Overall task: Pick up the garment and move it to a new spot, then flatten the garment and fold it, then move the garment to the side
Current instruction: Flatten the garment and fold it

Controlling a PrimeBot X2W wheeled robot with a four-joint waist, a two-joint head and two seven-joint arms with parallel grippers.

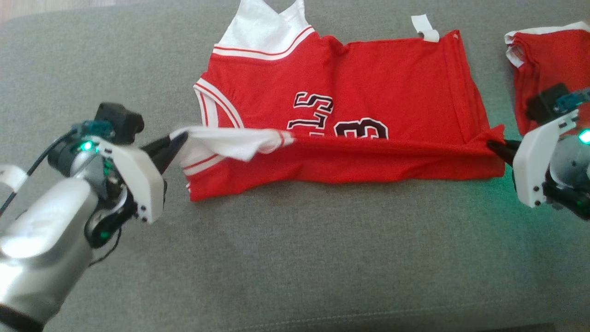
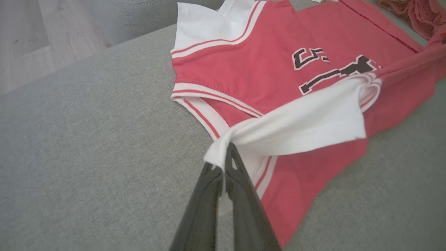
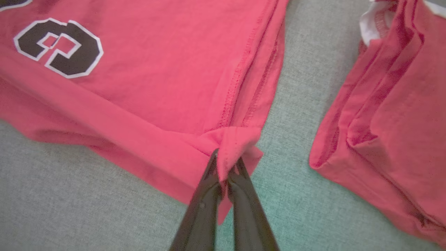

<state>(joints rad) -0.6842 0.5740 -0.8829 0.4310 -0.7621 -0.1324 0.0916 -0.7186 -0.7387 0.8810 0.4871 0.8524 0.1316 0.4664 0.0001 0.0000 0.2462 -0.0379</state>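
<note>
**A:** Start at the left. What has the left end effector (image 1: 177,138) got?

**B:** Its fingers are pressed together on the white shoulder strap of the red sleeveless basketball jersey with white trim and black lettering (image 1: 368,83). The jersey lies across the grey upholstered seat (image 1: 295,258). Its near edge is raised and stretched between the two arms.

**A:** What's the risk there?

**B:** The strap is only caught at the very fingertips. I'd say a sharp pull could slip it free. The strap could also stretch, so that side would run ahead of the body and the fold would land crooked.

**A:** And the middle?

**B:** The lifted red edge is taut between the grips. If the arms drift closer together, it will likely bunch over the lettering rather than lie flat.

**A:** The right side?

**B:** The right end effector (image 1: 495,146) is clamped tight on a puckered red hem corner. I can't tell whether it has both layers. If it has only one, the lower layer would lag and crease.

**A:** Anything beyond it?

**B:** A second red garment, folded, with white trim (image 1: 548,60), lies just beside that arm. A wide swing could drag it out of shape.
</note>
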